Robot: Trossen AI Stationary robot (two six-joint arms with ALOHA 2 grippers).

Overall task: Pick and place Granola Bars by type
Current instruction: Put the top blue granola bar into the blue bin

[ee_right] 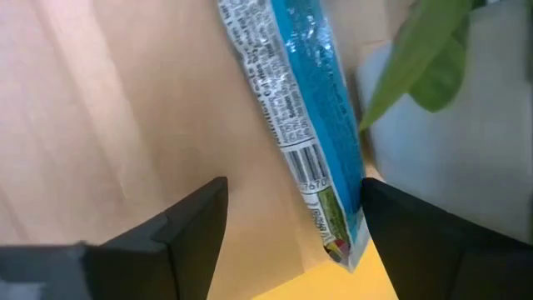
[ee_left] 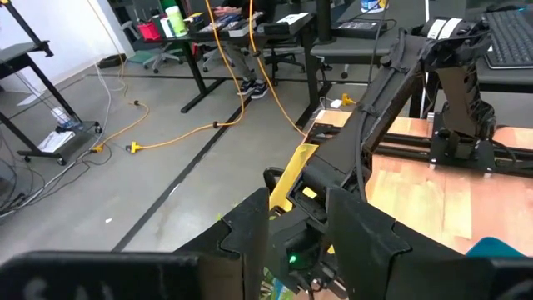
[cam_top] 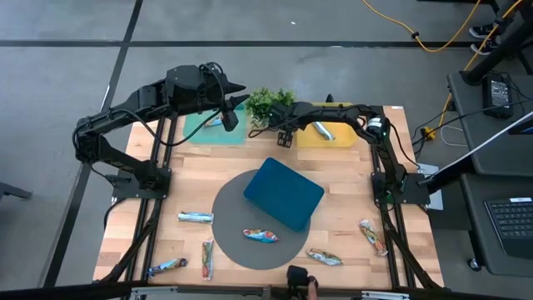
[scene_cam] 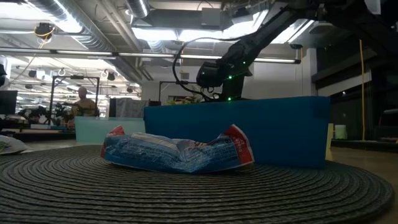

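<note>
Crumpled blue foil-wrapped granola bar (scene_cam: 177, 151) lay on the round grey mat, unsorted like six others around the table (cam_top: 350, 179). Right pincer (ee_right: 291, 225) hung spread over a blue bar (cam_top: 323, 131) in the yellow tray (cam_top: 350, 135); left pincer (cam_top: 230, 117) hung empty above the green tray (cam_top: 200, 132).

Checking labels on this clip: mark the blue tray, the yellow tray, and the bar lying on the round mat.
Blue tray (cam_top: 284, 193): high view, centre of its top.
Yellow tray (cam_top: 341, 138): high view, bare corner.
Bar on the mat (cam_top: 260, 236): high view, middle of wrapper.
</note>
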